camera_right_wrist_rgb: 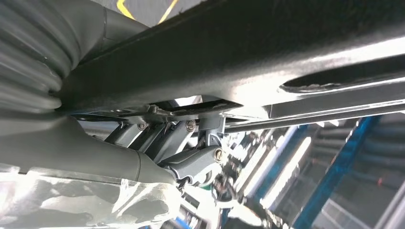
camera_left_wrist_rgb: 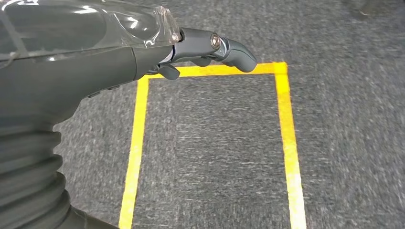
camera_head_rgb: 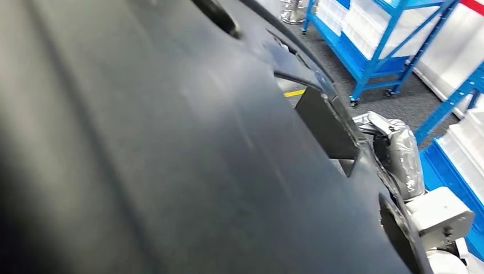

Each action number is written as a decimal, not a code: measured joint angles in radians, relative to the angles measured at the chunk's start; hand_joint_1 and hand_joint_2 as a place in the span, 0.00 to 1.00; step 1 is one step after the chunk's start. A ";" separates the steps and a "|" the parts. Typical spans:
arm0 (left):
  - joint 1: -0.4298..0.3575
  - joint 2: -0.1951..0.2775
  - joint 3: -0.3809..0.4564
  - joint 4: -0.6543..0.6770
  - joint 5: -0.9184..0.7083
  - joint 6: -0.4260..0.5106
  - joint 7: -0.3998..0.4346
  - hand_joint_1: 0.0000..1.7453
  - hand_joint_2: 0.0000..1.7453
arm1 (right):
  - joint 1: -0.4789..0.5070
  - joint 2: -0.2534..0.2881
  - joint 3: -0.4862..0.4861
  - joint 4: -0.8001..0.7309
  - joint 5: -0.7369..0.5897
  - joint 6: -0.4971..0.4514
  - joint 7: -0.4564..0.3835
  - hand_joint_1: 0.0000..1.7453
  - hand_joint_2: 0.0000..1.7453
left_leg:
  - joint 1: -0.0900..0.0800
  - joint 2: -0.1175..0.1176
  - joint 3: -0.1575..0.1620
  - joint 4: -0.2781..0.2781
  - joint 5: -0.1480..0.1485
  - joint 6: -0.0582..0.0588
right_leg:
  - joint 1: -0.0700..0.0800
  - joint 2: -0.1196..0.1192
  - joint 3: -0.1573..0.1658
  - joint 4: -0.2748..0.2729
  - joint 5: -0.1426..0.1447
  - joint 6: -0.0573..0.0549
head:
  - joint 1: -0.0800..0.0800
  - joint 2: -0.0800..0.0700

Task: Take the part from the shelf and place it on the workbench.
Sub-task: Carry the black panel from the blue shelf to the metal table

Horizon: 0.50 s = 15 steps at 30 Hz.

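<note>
Head view: a large black moulded part (camera_head_rgb: 171, 148) spans most of the frame, close to the camera, with cut-outs along its far edge. The right hand (camera_head_rgb: 394, 151), in its grey cover, sits at the part's right edge, against its underside. Right wrist view: the right hand (camera_right_wrist_rgb: 191, 143) has its dark fingers (camera_right_wrist_rgb: 157, 136) pressed up against the part (camera_right_wrist_rgb: 267, 52) at a bracket; it grips the part from below. Left wrist view: the left hand (camera_left_wrist_rgb: 205, 47) hangs over grey carpet (camera_left_wrist_rgb: 344, 119) marked with yellow tape (camera_left_wrist_rgb: 286, 143); its fingers are stretched open and hold nothing. Blue shelving (camera_head_rgb: 376, 45) with white bins stands beyond the part. No readable writing or labels can be made out.
</note>
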 joint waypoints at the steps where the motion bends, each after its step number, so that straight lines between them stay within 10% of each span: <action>1: 0.001 0.000 0.000 0.000 0.000 0.000 0.000 0.00 1.00 | -0.001 0.000 0.000 0.000 0.007 0.010 0.013 1.00 1.00 | 0.003 -0.014 0.001 0.003 -0.002 -0.003 | -0.004 0.002 0.017 -0.043 0.035 0.003 | -0.001 0.000; 4: 0.001 0.000 0.004 0.000 0.000 0.000 0.000 0.00 1.00 | -0.014 0.000 0.002 0.000 0.112 0.061 0.096 1.00 1.00 | 0.011 -0.052 -0.006 0.022 -0.012 -0.020 | -0.019 0.053 0.105 -0.244 0.130 0.017 | -0.001 0.001; 8: 0.008 0.001 0.012 0.000 -0.001 -0.001 -0.001 0.00 1.00 | -0.065 0.000 0.019 0.000 0.516 0.254 0.316 1.00 1.00 | 0.016 -0.078 -0.027 0.031 -0.012 -0.042 | -0.016 0.053 0.116 -0.281 0.136 -0.007 | -0.001 0.001; 12: 0.005 0.000 0.016 0.000 -0.004 -0.001 0.000 0.00 1.00 | -0.135 0.001 0.068 0.000 0.783 0.440 0.422 1.00 1.00 | 0.015 0.012 -0.119 0.219 -0.103 -0.056 | -0.009 0.009 0.118 -0.283 0.135 -0.029 | -0.004 0.001; 15: 0.006 -0.002 0.017 0.000 -0.007 -0.002 0.001 0.00 1.00 | -0.193 0.002 0.121 0.000 0.863 0.543 0.447 1.00 1.00 | 0.014 0.026 -0.192 0.354 -0.138 -0.052 | 0.002 -0.025 0.119 -0.283 0.132 -0.034 | -0.004 0.001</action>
